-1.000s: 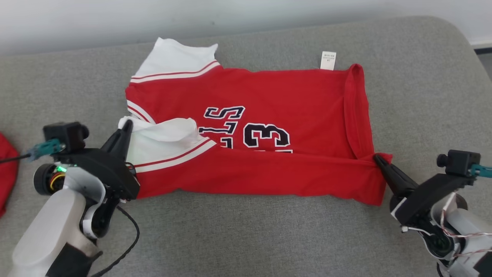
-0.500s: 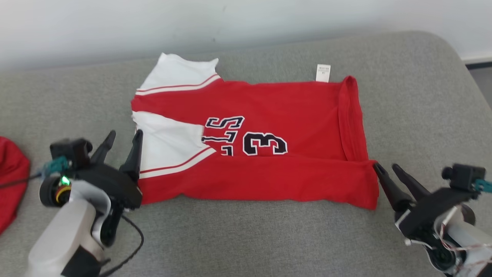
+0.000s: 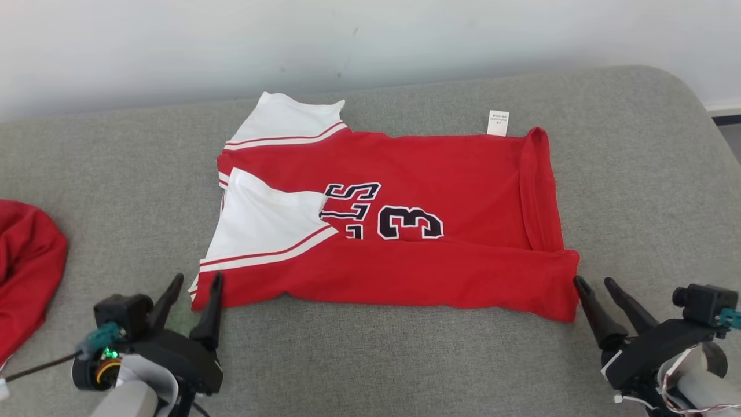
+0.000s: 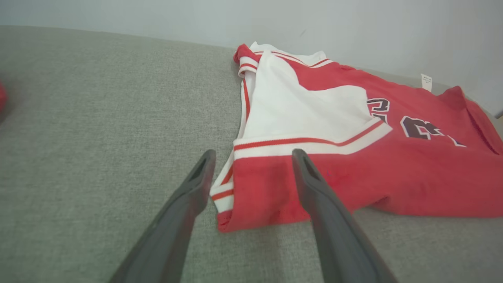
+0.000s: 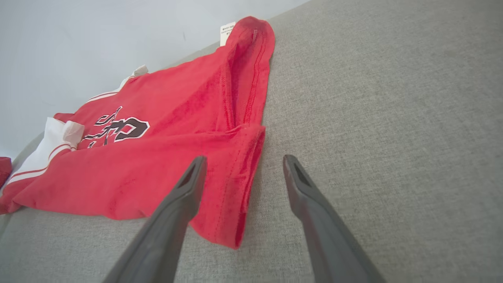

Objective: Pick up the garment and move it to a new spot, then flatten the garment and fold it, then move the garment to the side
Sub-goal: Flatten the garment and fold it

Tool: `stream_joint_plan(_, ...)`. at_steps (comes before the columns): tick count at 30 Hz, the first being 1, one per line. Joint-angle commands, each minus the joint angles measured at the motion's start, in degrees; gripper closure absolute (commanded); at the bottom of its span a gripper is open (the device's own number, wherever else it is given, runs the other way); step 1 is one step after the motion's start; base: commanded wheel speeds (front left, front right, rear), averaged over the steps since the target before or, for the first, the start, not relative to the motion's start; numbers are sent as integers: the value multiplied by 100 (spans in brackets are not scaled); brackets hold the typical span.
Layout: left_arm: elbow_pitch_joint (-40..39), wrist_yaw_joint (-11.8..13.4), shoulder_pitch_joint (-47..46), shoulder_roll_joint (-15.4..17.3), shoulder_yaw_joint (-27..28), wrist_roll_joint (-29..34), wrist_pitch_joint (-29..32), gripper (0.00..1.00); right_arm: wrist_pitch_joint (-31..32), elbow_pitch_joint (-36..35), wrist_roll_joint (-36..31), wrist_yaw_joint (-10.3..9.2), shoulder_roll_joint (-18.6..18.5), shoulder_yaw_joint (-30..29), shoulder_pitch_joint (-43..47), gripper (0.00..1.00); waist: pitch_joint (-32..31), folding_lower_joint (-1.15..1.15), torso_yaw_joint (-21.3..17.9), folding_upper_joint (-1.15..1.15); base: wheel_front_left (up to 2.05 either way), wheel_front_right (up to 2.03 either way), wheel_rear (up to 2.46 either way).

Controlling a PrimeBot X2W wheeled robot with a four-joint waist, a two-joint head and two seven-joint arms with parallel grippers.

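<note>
The garment (image 3: 440, 174) is a red jersey with white sleeves and dark lettering, lying on the grey cushion with its near long edge folded over the body. My left gripper (image 3: 197, 281) stands open at the jersey's near left corner (image 4: 251, 196), holding nothing. My right gripper (image 3: 593, 282) is open too, just off the near right corner (image 5: 235, 188), its fingers clear of the cloth. A white label (image 3: 498, 123) sticks out at the far edge.
A second red cloth (image 3: 23, 260) lies at the left edge of the cushion (image 3: 370, 359). A pale wall (image 3: 347, 40) runs behind. The cushion's rounded right end (image 3: 683, 116) drops to the floor.
Both grippers went from shut on the garment's near corners to open and drew back toward me. The folded edge now lies flat. The head camera also shifted, moving the whole picture.
</note>
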Motion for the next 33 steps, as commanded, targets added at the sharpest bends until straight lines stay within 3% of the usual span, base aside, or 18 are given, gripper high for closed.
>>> stream_joint_plan(1, 14, 42, 91, 10, -44, 136, -46, 0, -23, 68, -98, -10, 96, -45, 56, 0, 63, 1, -7, 0, 0, 0, 0)
stream_joint_plan(14, 641, 49, -76, -249, -158, 282, -44, 0, -14, 792, -635, -10, 777, -63, -166, 0, 199, 1, -11, 0, 0, 0, 0)
stream_joint_plan(15, 721, 36, -98, -284, -171, 261, -45, 0, -13, 849, -662, -10, 811, -8, -188, 15, 192, 1, -8, 0, 0, 0, 0)
stream_joint_plan(16, 799, 9, -118, -320, -185, 240, -43, 57, -12, 890, -665, -10, 845, 34, -206, 66, 179, 1, -4, 0, 0, 0, 0)
stream_joint_plan(18, 928, -23, -128, -371, -216, 226, -42, 100, -12, 942, -651, -10, 908, 94, -228, 100, 143, 1, 6, 0, 0, 0, 0)
stream_joint_plan(26, 1109, -158, 112, -405, -241, 158, -49, 100, -14, 948, -500, -11, 766, 36, -32, 100, -250, 1, 85, 0, 0, 0, 0)
stream_joint_plan(33, 468, -152, 974, -360, 51, 101, -55, 100, -15, 583, -436, -11, 499, -186, 573, 100, -586, 1, 114, 0, 0, 0, 0)
